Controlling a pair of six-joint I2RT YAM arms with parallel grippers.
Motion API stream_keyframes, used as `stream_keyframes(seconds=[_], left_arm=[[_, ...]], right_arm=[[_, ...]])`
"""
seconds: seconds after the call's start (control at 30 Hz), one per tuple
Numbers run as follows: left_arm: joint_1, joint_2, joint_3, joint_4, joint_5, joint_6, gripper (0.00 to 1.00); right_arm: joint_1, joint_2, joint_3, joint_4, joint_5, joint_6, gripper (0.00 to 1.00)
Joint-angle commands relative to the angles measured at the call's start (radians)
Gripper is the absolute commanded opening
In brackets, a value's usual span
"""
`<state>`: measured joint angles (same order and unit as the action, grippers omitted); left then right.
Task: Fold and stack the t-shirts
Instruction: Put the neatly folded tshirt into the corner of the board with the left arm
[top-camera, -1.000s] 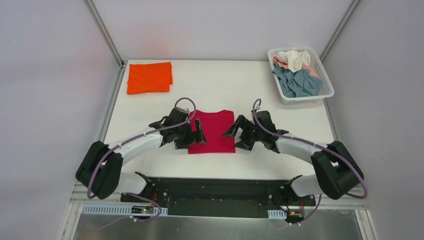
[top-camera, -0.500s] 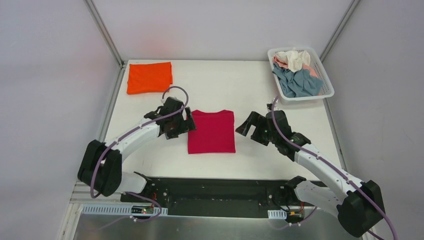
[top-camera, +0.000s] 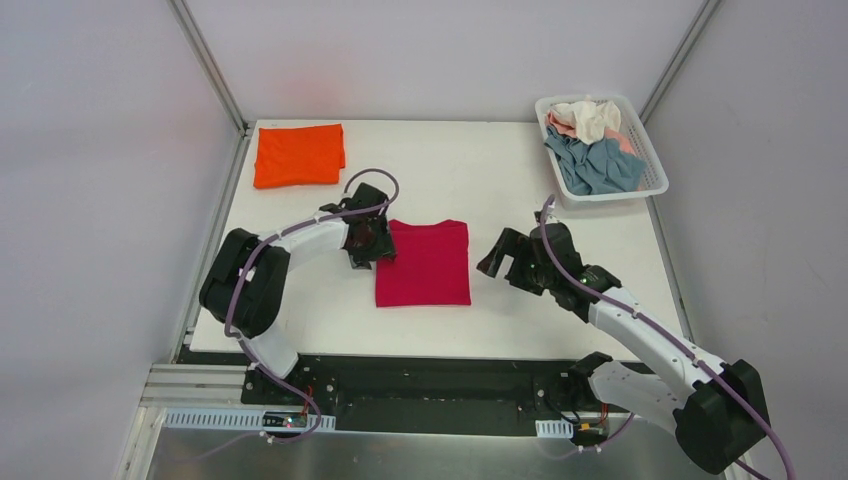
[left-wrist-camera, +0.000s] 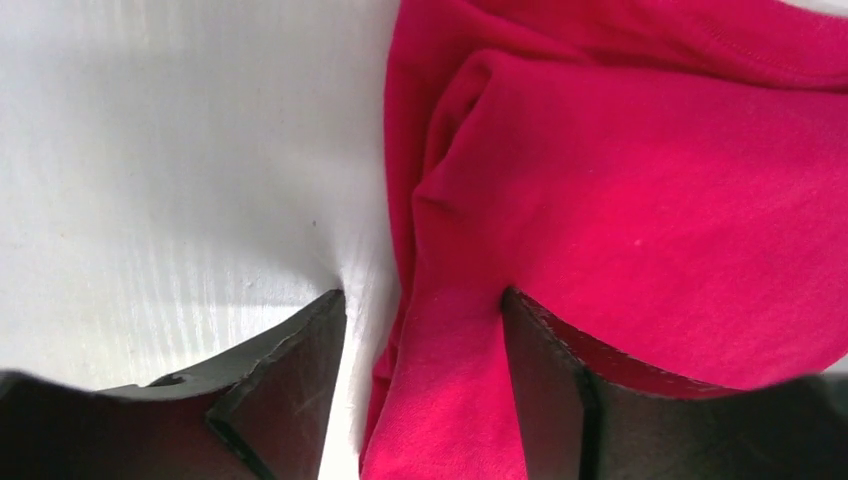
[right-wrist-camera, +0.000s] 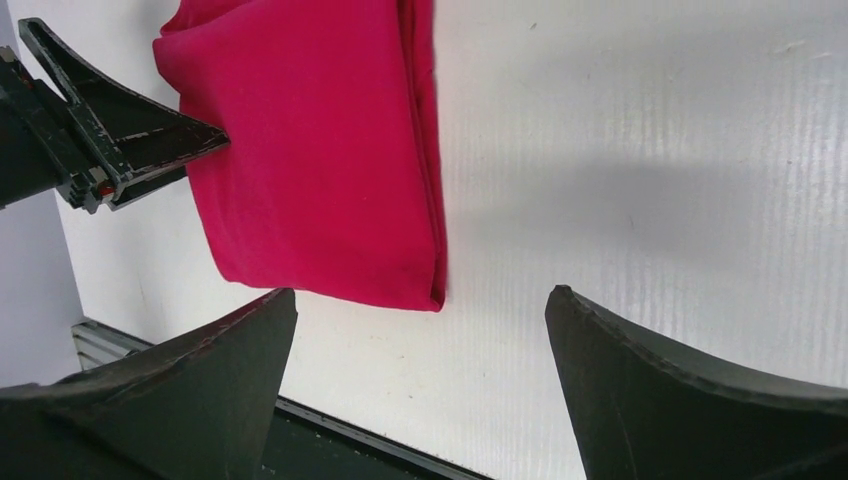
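Note:
A crimson red t-shirt (top-camera: 423, 265) lies folded in a rectangle on the white table, at the middle front. My left gripper (top-camera: 374, 241) is at its upper left edge. In the left wrist view the gripper (left-wrist-camera: 425, 400) is open and its jaws stand on either side of a fold of the red cloth (left-wrist-camera: 620, 190). My right gripper (top-camera: 500, 256) is open and empty just right of the shirt, above bare table (right-wrist-camera: 420, 380). The red shirt (right-wrist-camera: 310, 150) shows ahead of it. A bright orange t-shirt (top-camera: 299, 155) lies folded at the far left.
A white slatted basket (top-camera: 600, 199) at the far right corner holds crumpled grey-blue (top-camera: 598, 166), cream (top-camera: 590, 118) and pale pink (top-camera: 556, 125) shirts. The table's front edge and a black rail (right-wrist-camera: 330, 440) lie close below the right gripper.
Both grippers drew off the red shirt's sides. The right one stopped to the shirt's right. The left one moved up, then in onto the shirt's upper left edge.

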<state>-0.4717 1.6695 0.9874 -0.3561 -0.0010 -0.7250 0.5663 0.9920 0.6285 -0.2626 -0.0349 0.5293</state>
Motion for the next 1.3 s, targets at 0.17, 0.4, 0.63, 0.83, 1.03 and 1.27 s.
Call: stream_keyframes(seconds=[0.17,0.4,0.63,0.83,1.03,1.27], left_arm=[[-0.060,0.169,0.051,-0.003,-0.017,-0.035,0.31],[-0.061,0.243,0.153,-0.040,-0.102,0.013,0.00],[-0.057,0.280,0.381,-0.154,-0.349,0.131,0.00],[-0.010,0.377,0.612,-0.211,-0.435,0.276,0.00],[0.078,0.483,0.845,-0.218,-0.507,0.470,0.00],[0.165,0.649,1.169,-0.218,-0.550,0.635,0.00]], right_arm=[[-0.017,0.006,-0.001,-0.015,0.111,-0.033,1.00],[-0.026,-0.015,-0.012,-0.015,0.121,-0.049,0.99],[-0.028,-0.059,-0.043,0.017,0.131,-0.094,1.00],[-0.030,-0.088,-0.067,0.046,0.164,-0.126,0.99],[-0.030,-0.131,-0.098,0.077,0.220,-0.140,0.99],[-0.031,-0.170,-0.132,0.109,0.264,-0.146,0.99]])
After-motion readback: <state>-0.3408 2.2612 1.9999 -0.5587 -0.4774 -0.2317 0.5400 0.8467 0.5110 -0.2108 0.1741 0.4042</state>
